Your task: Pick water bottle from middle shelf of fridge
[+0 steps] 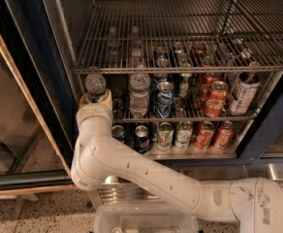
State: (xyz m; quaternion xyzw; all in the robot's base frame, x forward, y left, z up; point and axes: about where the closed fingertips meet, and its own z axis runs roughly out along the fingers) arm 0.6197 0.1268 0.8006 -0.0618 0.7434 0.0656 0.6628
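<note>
Camera view: pincer [96,100] apparently clasps water bottle [95,83] at middle shelf [190,117] L end.

The middle shelf [195,117] of the fridge [273,125] is carrying a line of drinks. The water bottle [95,83] is standing at its left front end, and the gripper [96,100] is sitting right at the foot of that bottle. Further along there's a second clear bottle [139,93], a blue can [164,99], a red cola can [214,98] and a white-labelled container [241,93] at the right. The fridge floor [180,155] below is holding more cans: two dark blue cans [141,139], silver cans [165,135] and red cans [204,135].
</note>
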